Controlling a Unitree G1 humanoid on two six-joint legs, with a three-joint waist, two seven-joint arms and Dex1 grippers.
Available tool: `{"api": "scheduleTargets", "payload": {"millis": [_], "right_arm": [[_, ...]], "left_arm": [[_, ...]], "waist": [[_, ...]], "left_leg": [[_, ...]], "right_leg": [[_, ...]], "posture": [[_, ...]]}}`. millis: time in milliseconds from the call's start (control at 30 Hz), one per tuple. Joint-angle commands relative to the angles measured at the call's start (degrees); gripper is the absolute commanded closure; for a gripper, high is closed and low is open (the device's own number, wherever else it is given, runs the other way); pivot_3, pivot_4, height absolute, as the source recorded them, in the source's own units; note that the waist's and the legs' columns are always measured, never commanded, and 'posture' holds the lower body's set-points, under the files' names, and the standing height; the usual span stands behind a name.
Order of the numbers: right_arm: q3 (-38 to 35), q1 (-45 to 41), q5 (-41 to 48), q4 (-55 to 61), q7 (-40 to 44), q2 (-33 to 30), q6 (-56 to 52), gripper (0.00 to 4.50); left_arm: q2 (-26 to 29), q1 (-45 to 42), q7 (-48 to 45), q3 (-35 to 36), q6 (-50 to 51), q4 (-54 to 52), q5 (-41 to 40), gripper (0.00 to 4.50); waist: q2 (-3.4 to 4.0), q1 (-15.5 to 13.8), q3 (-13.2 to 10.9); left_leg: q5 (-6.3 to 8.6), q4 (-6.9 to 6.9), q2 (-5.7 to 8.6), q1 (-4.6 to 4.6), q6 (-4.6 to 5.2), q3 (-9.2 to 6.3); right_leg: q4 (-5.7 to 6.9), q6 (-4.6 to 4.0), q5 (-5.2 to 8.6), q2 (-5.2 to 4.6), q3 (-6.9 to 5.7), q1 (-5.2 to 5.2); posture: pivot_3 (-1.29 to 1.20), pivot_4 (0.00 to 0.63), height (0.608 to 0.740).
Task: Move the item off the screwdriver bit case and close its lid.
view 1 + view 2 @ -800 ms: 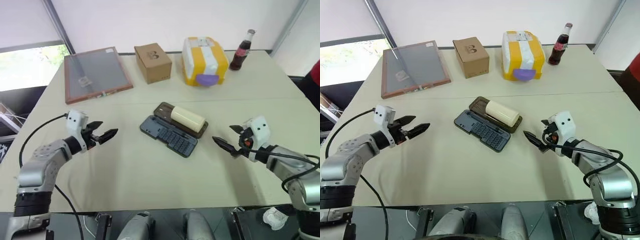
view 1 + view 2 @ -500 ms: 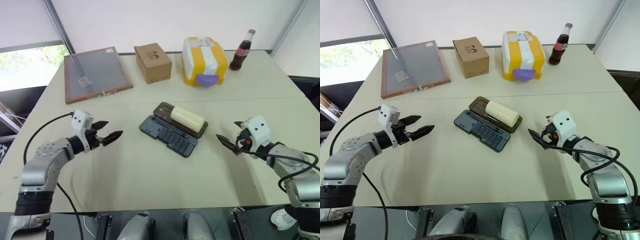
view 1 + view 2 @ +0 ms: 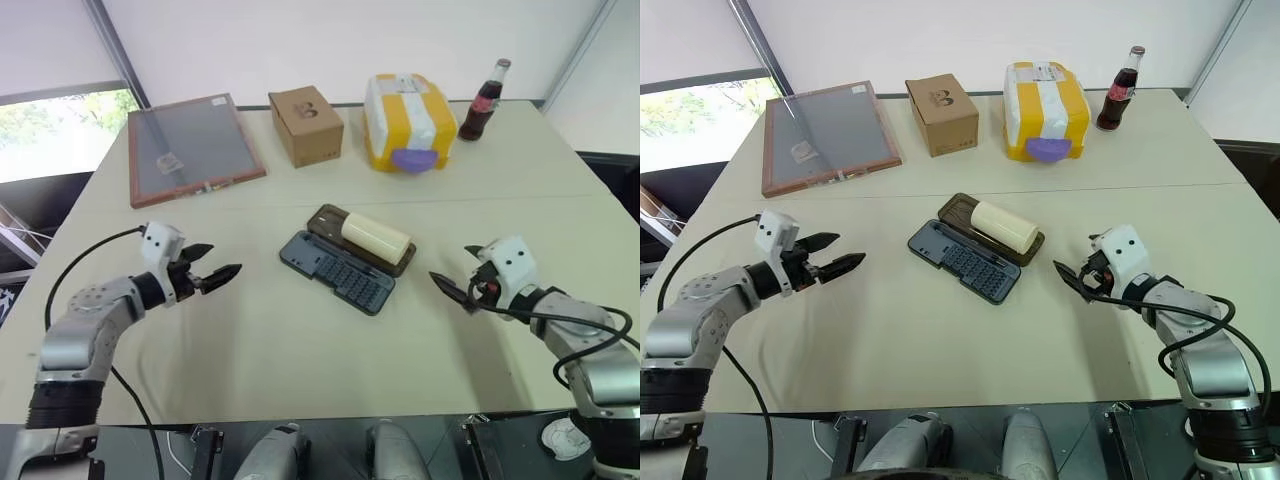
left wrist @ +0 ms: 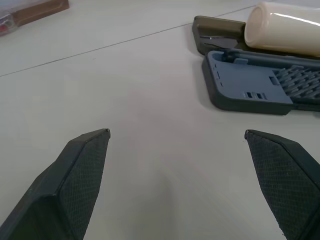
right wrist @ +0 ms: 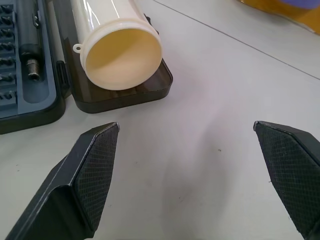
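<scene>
Cream-yellow item [image 3: 376, 238] lying across the open lid [image 3: 333, 222] of the screwdriver bit case [image 3: 337, 270], mid-table
Its tray of bits faces up toward the robot, with the brown lid folded flat behind it and the item resting lengthwise on that lid, one open end turned toward the right gripper [image 3: 460, 279]. The left gripper [image 3: 219, 268] hovers over bare table [image 3: 300, 350] well to the left of the case, its jaws spread wide and empty; the right gripper hangs just off the case's right side, likewise spread and grasping nothing. Along the far edge stand a wood-framed grey panel [image 3: 190, 148], a cardboard box [image 3: 305, 125], a yellow-and-white box [image 3: 407, 122] with a purple patch, and a cola bottle [image 3: 484, 100]
</scene>
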State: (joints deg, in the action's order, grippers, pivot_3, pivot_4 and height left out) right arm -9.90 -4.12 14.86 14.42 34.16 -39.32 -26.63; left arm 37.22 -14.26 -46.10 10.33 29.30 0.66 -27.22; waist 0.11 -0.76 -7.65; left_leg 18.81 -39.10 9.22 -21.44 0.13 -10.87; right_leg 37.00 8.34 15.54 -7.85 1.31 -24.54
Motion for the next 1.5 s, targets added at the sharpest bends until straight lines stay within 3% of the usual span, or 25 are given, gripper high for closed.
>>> {"api": "scheduleTargets", "payload": {"millis": [33,233,400,567,1033,1433,1500], "right_arm": [[-2.2,0.5,0.6,1.3,0.7,-0.7,0.8,0.05],[-1.8,-2.0,-1.7,-2.1,-0.8,0.0,4.2,0.05],[6.3,-9.1,-10.3,-12.8,-0.1,0.0,16.9,0.05],[9.5,-13.7,-12.9,-20.3,0.6,1.8,24.5,0.05],[11.0,-19.3,-14.3,-27.4,0.7,5.5,32.0,0.05],[14.1,-27.3,-19.0,-42.9,-3.1,11.1,42.8,0.05],[15.8,-27.8,-20.9,-43.8,-3.1,11.7,44.7,0.55]], "left_arm": [[1.7,-1.1,-0.6,2.1,-1.9,1.1,0.6,0.00],[1.4,-2.8,-0.6,1.3,-3.3,2.3,1.0,0.00],[-0.2,-5.0,-2.5,-2.3,-2.8,-0.3,0.7,0.00],[-2.1,-7.1,-3.1,-4.0,-3.2,0.3,1.5,0.00],[-4.6,-3.1,-2.9,-5.3,-2.6,-2.9,1.5,0.00],[-6.4,-3.4,-0.4,-6.5,-2.7,-3.4,2.3,0.00],[-6.2,-3.0,-0.3,-6.3,-2.7,-3.6,2.4,0.00]], "waist": [[0.00,0.0,0.0],[0.00,0.0,0.0],[0.00,0.3,0.0],[0.00,0.3,0.0],[0.00,1.0,0.0],[0.01,1.6,0.0],[0.01,1.6,0.0]], "left_leg": [[0.00,0.00,0.00,0.00,0.00,0.00],[0.00,-0.01,0.00,0.00,0.00,0.00],[0.00,-0.01,-0.01,0.02,0.00,0.11],[0.00,0.03,-0.04,0.02,-0.01,0.09],[-0.01,0.03,-0.07,0.01,-0.02,0.04],[-0.02,0.05,-0.08,0.02,-0.04,0.04],[-0.02,0.05,-0.08,0.02,-0.05,0.04]], "right_leg": [[0.00,0.00,0.00,0.00,0.00,0.00],[0.00,0.00,0.00,0.00,0.00,0.01],[0.00,0.00,0.00,-0.01,0.00,-0.01],[0.03,0.00,0.00,0.01,-0.01,-0.05],[0.05,0.00,0.00,0.07,-0.01,-0.07],[0.09,0.00,0.00,0.08,-0.01,-0.11],[0.09,0.00,0.00,0.08,-0.01,-0.11]], "posture": [[0.00,0.150,0.740],[0.00,0.150,0.740],[0.00,0.150,0.740],[0.00,0.150,0.740],[0.00,0.150,0.740],[0.00,0.150,0.740],[0.00,0.150,0.740]]}}
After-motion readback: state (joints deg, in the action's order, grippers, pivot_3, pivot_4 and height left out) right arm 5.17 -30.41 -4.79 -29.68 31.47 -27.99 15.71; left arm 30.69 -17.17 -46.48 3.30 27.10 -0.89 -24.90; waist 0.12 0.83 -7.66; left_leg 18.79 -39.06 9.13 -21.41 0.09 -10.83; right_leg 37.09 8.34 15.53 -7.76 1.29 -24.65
